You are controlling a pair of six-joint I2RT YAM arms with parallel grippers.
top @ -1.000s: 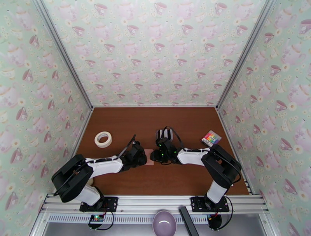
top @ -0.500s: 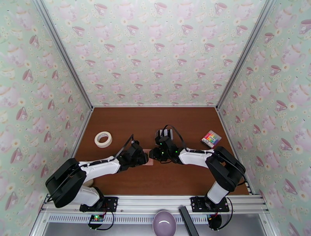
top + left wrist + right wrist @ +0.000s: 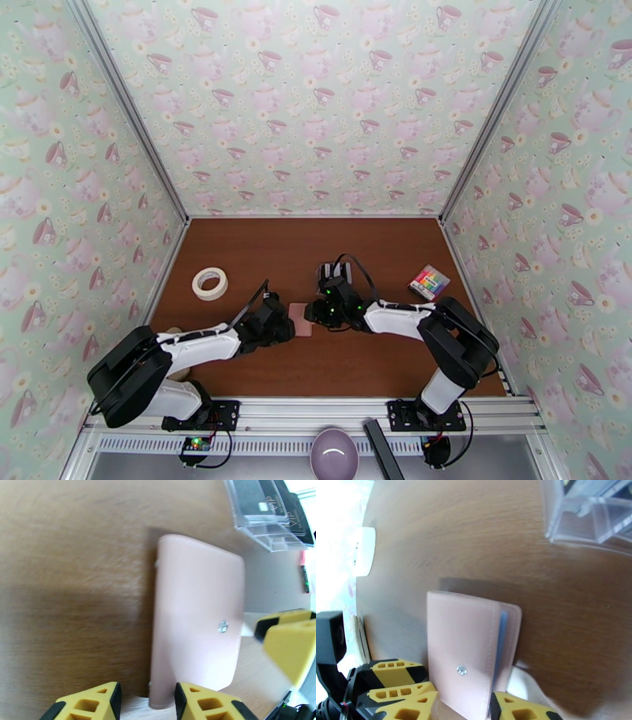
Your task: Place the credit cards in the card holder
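Pink wallet (image 3: pixel 299 319) flat on table (image 3: pixel 363 371) between both arms, probably so they can pry it open. Left gripper (image 3: pixel 146 695) jaws apart, straddling wallet corner, no clamp. Right gripper (image 3: pixel 463 698) around wallet end, can't tell if pinching tbh. Cards (image 3: pixel 292 511) in clear rack (image 3: pixel 260 527) behind.
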